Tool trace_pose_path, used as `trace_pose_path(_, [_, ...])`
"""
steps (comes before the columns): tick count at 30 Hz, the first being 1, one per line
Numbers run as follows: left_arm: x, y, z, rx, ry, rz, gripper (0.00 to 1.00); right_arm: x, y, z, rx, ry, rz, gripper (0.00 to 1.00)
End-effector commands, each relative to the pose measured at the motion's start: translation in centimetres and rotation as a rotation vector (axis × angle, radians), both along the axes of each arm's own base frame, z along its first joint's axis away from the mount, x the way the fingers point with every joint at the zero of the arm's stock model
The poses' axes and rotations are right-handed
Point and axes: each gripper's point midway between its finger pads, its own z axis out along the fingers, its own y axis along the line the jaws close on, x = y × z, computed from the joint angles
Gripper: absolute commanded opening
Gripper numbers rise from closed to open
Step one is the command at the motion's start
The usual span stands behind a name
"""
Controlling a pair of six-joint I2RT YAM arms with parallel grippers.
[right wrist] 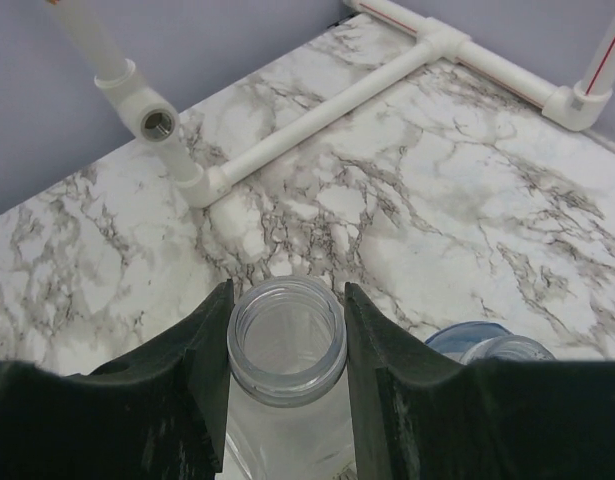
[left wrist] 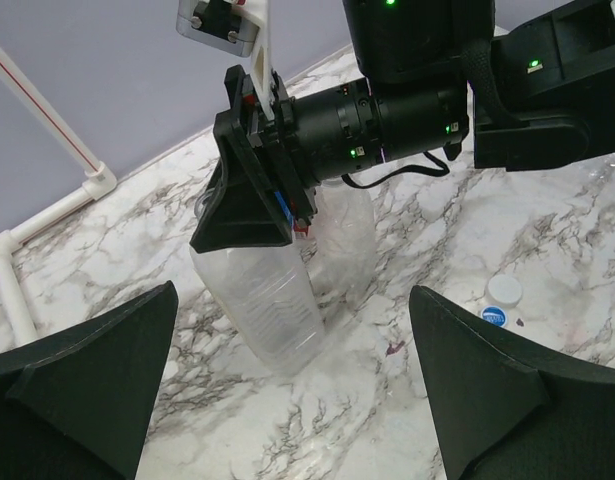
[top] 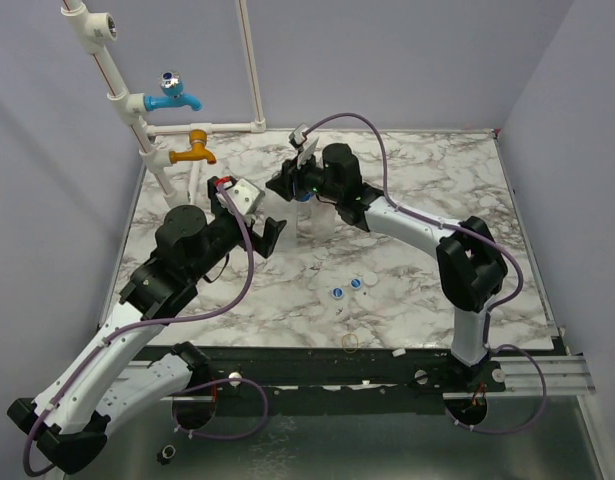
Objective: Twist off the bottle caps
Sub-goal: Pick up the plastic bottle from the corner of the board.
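Note:
A clear uncapped bottle (right wrist: pixel 287 345) stands on the marble table, and my right gripper (right wrist: pixel 287 293) is shut on its threaded neck from the side. In the left wrist view the same bottle (left wrist: pixel 262 300) shows below the right gripper's black fingers (left wrist: pixel 242 215). A second clear bottle (left wrist: pixel 349 235) stands right behind it, its top (right wrist: pixel 482 345) partly hidden by a finger. My left gripper (left wrist: pixel 294 295) is open, facing the bottles a short way off and touching nothing. Loose bottle caps lie on the table: a white one (left wrist: pixel 504 290) and a blue-and-white one (left wrist: pixel 495 317), also seen from above (top: pixel 338 293).
A white pipe frame (top: pixel 137 120) with a blue tap (top: pixel 172 95) and an orange tap (top: pixel 192 150) stands at the back left. A thin yellowish ring (top: pixel 350 342) lies near the table's front edge. The back pipe (right wrist: pixel 317 110) runs behind the bottles.

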Motion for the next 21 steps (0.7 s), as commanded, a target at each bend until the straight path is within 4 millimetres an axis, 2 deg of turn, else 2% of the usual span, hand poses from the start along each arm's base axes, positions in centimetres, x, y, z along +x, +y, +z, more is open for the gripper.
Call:
trace_pose_path(1, [-0.4, -0.1, 0.6, -0.019, 0.003, -0.019, 0.98, 0.5, 0.8, -0.9, -0.014, -0.096, -0.063, 0.01])
trace_pose_path(4, [-0.4, -0.3, 0.3, -0.018, 0.009, -0.028, 0.99, -0.3, 1.2, -1.4, -0.026, -0.101, -0.062, 0.02])
trace_pose_path(6, [-0.5, -0.5, 0.1, -0.02, 0.013, -0.036, 0.99, -0.8, 1.2, -1.3, -0.027, -0.1, -0.055, 0.09])
trace_pose_path(11, [-0.4, -0.8, -0.1, -0.027, 0.017, -0.044, 0.99, -1.5, 0.8, -0.6, -0.039, -0.125, -0.036, 0.47])
trace_pose_path(14, [-0.3, -0.9, 0.0, -0.029, 0.017, -0.047, 0.99, -1.7, 0.6, -0.3, -0.043, -0.125, -0.033, 0.64])
trace_pose_path(18, [-0.2, -1.0, 0.0, -0.031, 0.019, -0.049, 0.99, -1.8, 0.4, 0.9, -0.028, -0.127, -0.04, 0.79])
trace_pose_path(21, [-0.1, -1.1, 0.1, -0.031, 0.016, -0.049, 0.99, -2.0, 0.2, 2.8, -0.007, -0.137, -0.048, 0.87])
